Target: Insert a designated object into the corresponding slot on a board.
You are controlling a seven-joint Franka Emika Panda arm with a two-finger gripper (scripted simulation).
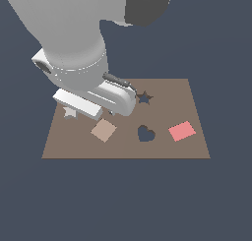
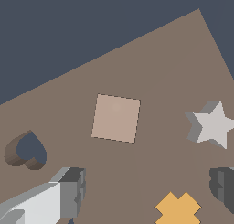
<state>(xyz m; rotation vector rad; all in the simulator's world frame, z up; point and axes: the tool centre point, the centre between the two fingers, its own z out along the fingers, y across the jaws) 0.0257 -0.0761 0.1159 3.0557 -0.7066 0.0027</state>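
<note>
Board point(image 1: 197, 141), big flat brown, carries everything. Gripper point(image 2: 148, 186) open wide, empty, above the board near the star point(image 2: 212, 125), which lies flat on its surface. Star slot point(image 1: 144, 98) well apart. Star looks rigid, light, thin; pinch across opposite edges, probably slips easily.

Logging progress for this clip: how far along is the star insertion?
Early. Done: nothing; the star slot in the board is empty. In hand: the open gripper holds nothing, with the grey star lying off to one side of its fingers. Left: grasp, carry, insert.
</note>
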